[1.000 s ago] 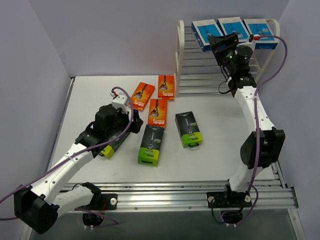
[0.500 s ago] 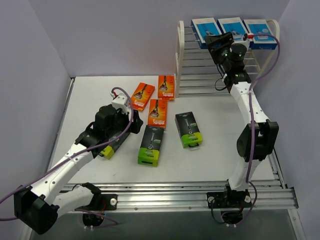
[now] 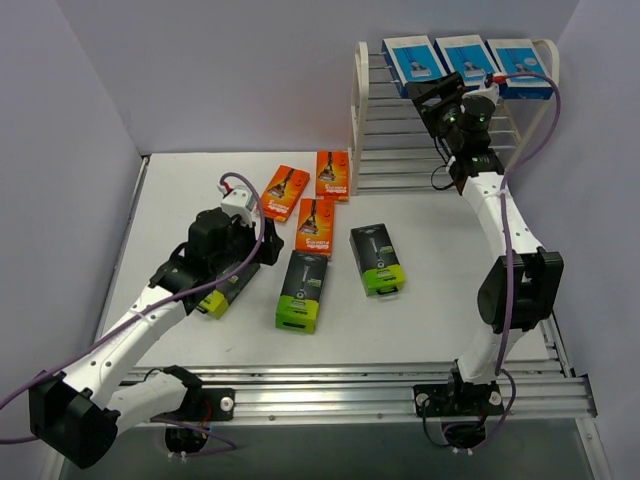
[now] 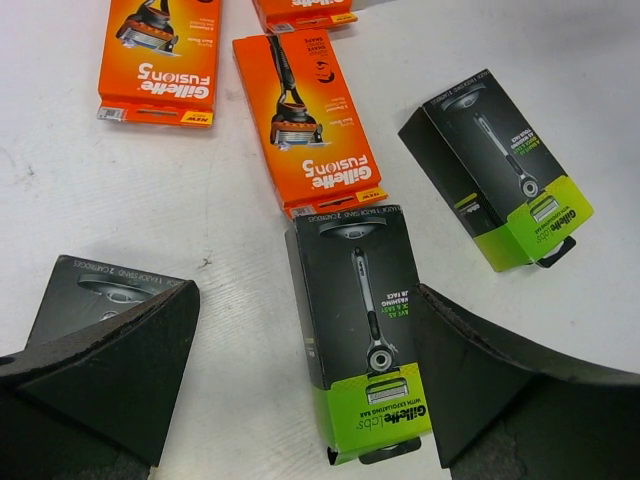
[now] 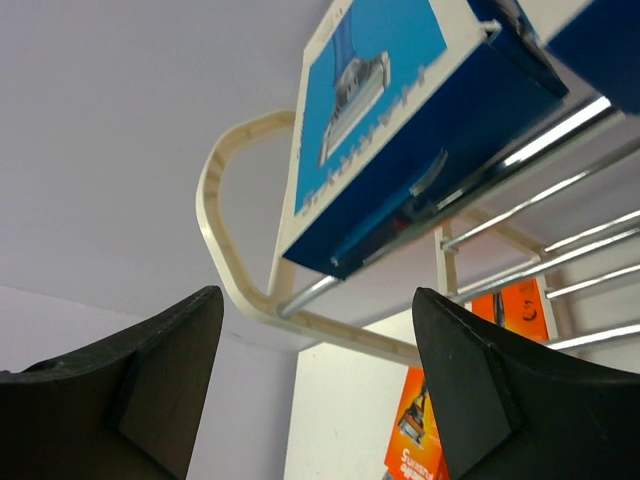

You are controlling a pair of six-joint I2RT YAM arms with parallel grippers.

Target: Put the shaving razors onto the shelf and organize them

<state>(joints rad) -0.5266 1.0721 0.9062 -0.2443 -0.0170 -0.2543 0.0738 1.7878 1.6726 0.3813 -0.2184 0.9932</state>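
**Blue row shelved, six packs waiting on the table**

Nearest the bases, the left gripper (image 4: 305, 300) hung well above the table (image 3: 440, 300), jaws spread wide and holding nothing. The near black pack (image 4: 75, 290) lay partly hidden under its left finger. The middle black pack (image 4: 365, 330) lay flat in the gap framed by the two fingers, lime end nearest. The right black pack (image 4: 495, 180) lay apart from it, further right. Neither finger touched a pack.

Just beyond, the near orange pack (image 3: 315, 225) lay end to end with the middle black one. The left orange pack (image 3: 286, 190) and the far orange pack (image 3: 332, 173) lay a little further off.

At the far right stood the shelf (image 3: 362, 110). Its top tier carried the left blue pack (image 3: 415, 60), the middle blue pack (image 3: 467, 55) and the right blue pack (image 3: 522, 68) in a row. The right gripper (image 5: 318, 300) sat just under that tier, looking up at a blue pack on the rods (image 5: 540, 130). Its jaws were apart and empty.

The blue set appeared finished, so the step in hand was probably picking up a black pack with the right arm. That would call for settling the jaws across the pack's narrow width, closing on its long edges and lifting without dragging the orange neighbour. The shelf stood far from the left arm, so the free right arm would likely have to come back for the packs.
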